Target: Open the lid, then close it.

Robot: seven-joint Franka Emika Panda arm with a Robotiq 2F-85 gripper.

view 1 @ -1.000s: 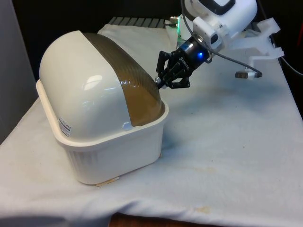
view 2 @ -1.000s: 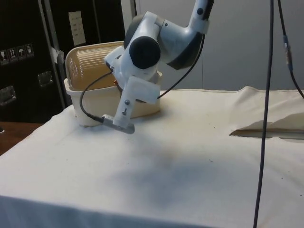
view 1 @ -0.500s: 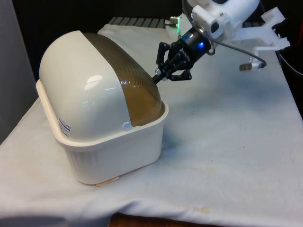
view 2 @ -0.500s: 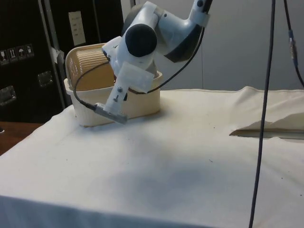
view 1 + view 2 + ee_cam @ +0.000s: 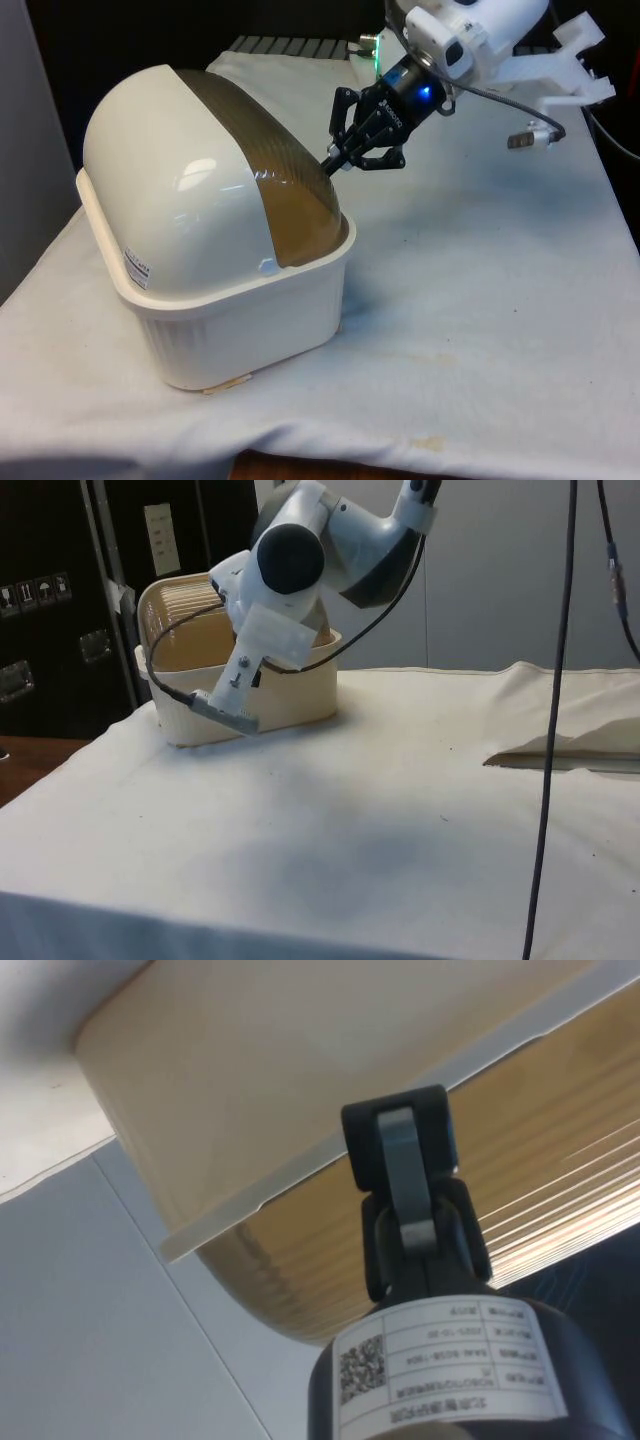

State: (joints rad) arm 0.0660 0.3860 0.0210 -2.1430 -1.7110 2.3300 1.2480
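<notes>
Since a second ago: our gripper (image 5: 345,160) has risen from low on the brown lid's (image 5: 275,170) far slope to a point higher on it; bread box (image 5: 240,310) itself unmoved, lid down.

Gripper, present state: the two black fingers (image 5: 402,1175) pressed together, nothing between them, tips touching or just off the ribbed lid surface near its lower edge.

Bread box: cream tub under a white dome, on the white cloth (image 5: 480,300) toward the front view's left. The lid runs as a curved band over the dome, its long axis going from near to far.

Governing relation: the lid lies below and to the front view's left of our fingertips. We judge that the next move must slide it up over the dome.
</notes>
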